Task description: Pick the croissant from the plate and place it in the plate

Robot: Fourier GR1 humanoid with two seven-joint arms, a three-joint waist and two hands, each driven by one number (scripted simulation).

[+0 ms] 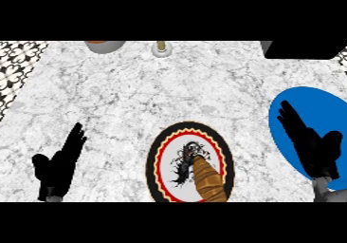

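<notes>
**Brown croissant on the patterned plate, both hands open**

Brown and ridged, the croissant [206, 178] lies on the patterned plate [159, 163], which stands near the lower edge of the view, about in the middle. The croissant rests on the right half of this plate, slanted, with its narrow end towards the plate's centre and its wide end at the lower rim. We see on the plate a white centre with a black drawing, then a red ring, then a black and cream toothed border.

To the right is the blue plate [313, 102], plain and large, partly cut by the right edge of the view. We see nothing lying on it. The two plates are near each other but apart.

Our right hand [313, 144] shows over the blue plate, fingers straight and pointing up and to the left, holding nothing. It is well away from the croissant, not touching it. Our left hand [59, 161] shows at the lower left over the bare tabletop [134, 95], also with straight fingers and with nothing in it, well apart from both plates.

The tabletop is grey-white marble. At its far edge we see a grey bowl [104, 46], a small pale object [161, 49] that we cannot identify, and a black object [305, 49] at the top right corner. A black-and-white tile pattern [12, 71] runs along the left side.
</notes>
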